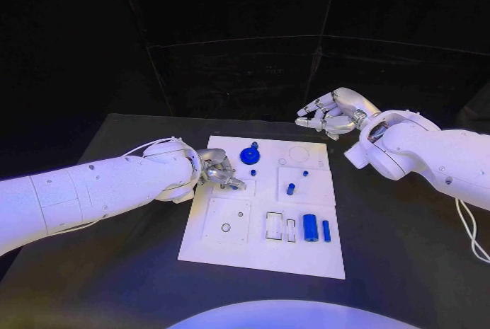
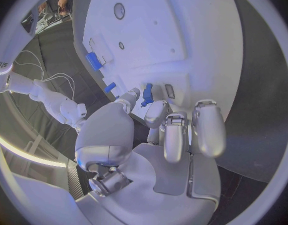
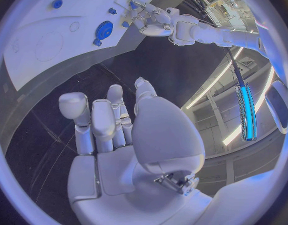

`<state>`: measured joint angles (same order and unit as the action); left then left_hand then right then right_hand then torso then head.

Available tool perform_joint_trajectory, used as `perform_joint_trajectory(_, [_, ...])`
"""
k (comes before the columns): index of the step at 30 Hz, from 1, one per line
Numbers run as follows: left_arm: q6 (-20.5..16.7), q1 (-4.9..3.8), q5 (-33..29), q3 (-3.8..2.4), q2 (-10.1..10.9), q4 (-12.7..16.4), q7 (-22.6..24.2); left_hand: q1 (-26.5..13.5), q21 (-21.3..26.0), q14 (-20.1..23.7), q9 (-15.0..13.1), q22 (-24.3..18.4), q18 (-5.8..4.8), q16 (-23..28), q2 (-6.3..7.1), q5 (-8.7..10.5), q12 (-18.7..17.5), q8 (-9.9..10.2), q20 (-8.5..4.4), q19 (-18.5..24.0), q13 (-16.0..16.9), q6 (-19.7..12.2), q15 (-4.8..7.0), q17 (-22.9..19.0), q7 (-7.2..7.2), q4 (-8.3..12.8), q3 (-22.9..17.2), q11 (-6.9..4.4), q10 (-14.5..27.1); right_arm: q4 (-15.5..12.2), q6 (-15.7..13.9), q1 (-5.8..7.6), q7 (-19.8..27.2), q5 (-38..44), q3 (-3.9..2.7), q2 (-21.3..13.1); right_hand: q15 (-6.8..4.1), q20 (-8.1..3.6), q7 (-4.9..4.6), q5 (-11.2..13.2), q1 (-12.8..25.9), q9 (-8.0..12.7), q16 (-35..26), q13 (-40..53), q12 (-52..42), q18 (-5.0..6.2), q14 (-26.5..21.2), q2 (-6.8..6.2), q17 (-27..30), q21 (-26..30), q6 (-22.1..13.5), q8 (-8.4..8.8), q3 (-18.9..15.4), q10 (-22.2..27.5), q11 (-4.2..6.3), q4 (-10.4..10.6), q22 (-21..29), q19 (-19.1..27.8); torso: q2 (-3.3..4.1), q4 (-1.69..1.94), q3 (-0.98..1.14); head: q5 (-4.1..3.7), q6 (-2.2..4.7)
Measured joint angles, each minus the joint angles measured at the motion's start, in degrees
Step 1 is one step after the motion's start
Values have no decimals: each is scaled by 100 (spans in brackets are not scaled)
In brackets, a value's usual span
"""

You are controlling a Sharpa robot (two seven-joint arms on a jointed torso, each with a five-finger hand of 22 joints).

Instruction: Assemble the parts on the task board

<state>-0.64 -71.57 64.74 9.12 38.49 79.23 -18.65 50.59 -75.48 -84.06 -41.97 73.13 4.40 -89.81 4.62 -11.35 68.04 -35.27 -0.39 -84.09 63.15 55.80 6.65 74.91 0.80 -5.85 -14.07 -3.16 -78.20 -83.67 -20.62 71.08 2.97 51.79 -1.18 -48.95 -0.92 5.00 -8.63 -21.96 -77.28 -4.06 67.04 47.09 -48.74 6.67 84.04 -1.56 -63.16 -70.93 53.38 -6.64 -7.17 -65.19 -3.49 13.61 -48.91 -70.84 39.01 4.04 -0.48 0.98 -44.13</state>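
Note:
The white task board [image 1: 306, 262] lies in the middle of the table. My left hand [image 1: 217, 170] hovers low over its left part and pinches a small blue part [image 2: 147, 95] between thumb and a finger. A blue gear [image 1: 250, 156] stands just beyond that hand, and a small blue peg [image 1: 253, 172] stands beside it. Another blue piece [image 1: 290, 189] sits mid-board, and two blue cylinders [image 1: 309, 228] lie near the front. My right hand [image 1: 328, 113] hangs raised past the board's far right corner, with its fingers loosely bent and nothing in them.
The black table [image 1: 408, 272] surrounds the board on all sides. Several empty recesses mark the board: a ring [image 1: 226, 228] at front left, a slot [image 1: 274, 226] beside the cylinders, and a round outline [image 1: 298, 153] at the far right.

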Motion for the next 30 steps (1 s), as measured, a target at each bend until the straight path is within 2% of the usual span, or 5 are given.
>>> perform_joint_trajectory(6, [-29, 0, 1, -2, 12, 1, -1, 0, 3, 0, 0, 0, 0, 0, 0, 0, 0, 0, 0, 0, 0, 0, 0, 0, 0, -17, 17, 0, 0, 2, 0, 0, 0, 0, 0, 1, 0, 0, 0, 0, 0, 0, 0, 0, 0, 0, 0, 0, 0, 0, 0, 0, 0, 0, 0, 0, 0, 0, 0, 0, 1, -1, -6])
perform_joint_trajectory(17, [-50, 0, 1, -3, 7, -37, -1, -48, 3, 0, 5, -1, 0, 0, -139, 0, 0, 21, 0, 0, 0, 0, 0, 0, 0, -153, 152, 0, 0, 5, 2, 0, 0, 0, 0, 4, 0, 0, 0, -17, 0, 0, 0, -5, 0, 0, 0, 0, 0, 0, 0, -24, -21, 0, 0, 21, 2, 0, 0, 3, 3, -8, -14])
perform_joint_trajectory(21, [-55, -1, 0, -4, 0, -47, -1, -48, 3, 0, 5, -1, 0, 0, -139, 0, 0, 21, 0, 0, -1, 0, 0, 0, 0, -170, 169, 0, 0, 5, 3, 0, 0, 0, 0, 9, 0, 0, 0, -21, 0, 0, 0, -10, 0, 0, 0, 0, 0, 0, 0, -24, -21, 0, 0, 21, 6, 0, 0, 3, 3, -13, -14])
perform_joint_trajectory(30, [-68, -2, -14, -4, -27, -88, -1, -44, 3, 0, 5, 5, 0, 0, -339, 0, 0, 21, 0, 0, -1, 0, 0, 0, 0, -318, 317, 0, 0, 5, 8, 0, -2, 0, 0, 15, 0, 0, 0, -21, 0, 0, 0, -9, 0, 0, 0, 0, 0, 0, 0, -24, -21, 21, 22, 21, 5, 0, 0, 3, 4, -14, -11])
